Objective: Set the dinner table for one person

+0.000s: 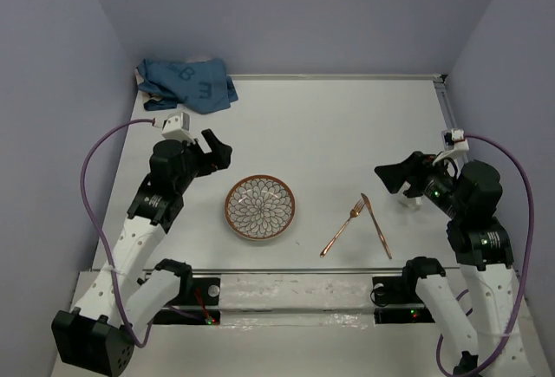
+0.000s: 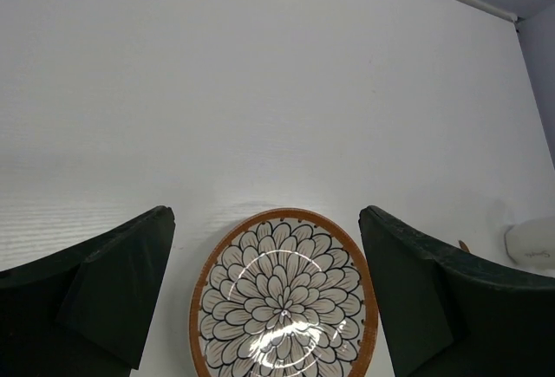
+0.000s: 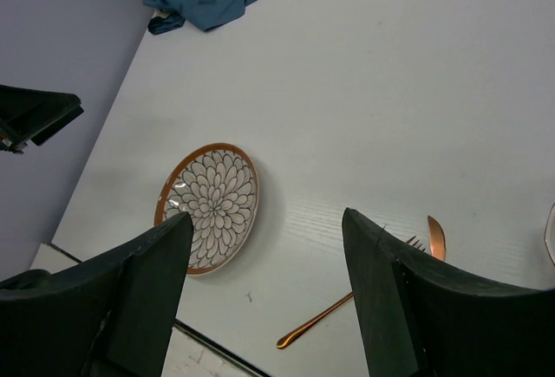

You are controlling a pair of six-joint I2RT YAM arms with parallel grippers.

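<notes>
The white dinner table holds a brown-rimmed plate with a flower pattern near the front middle. A copper fork and a copper knife lie to its right, their tips close together. My left gripper is open and empty, hovering just left of and behind the plate, which shows between its fingers. My right gripper is open and empty, above the table just beyond the knife tip. Its wrist view shows the plate, fork and knife tip.
A crumpled dark blue cloth lies at the table's far left corner, by the wall. A small white object sits partly hidden under the right arm. A rail runs along the near table edge. Walls close in on three sides.
</notes>
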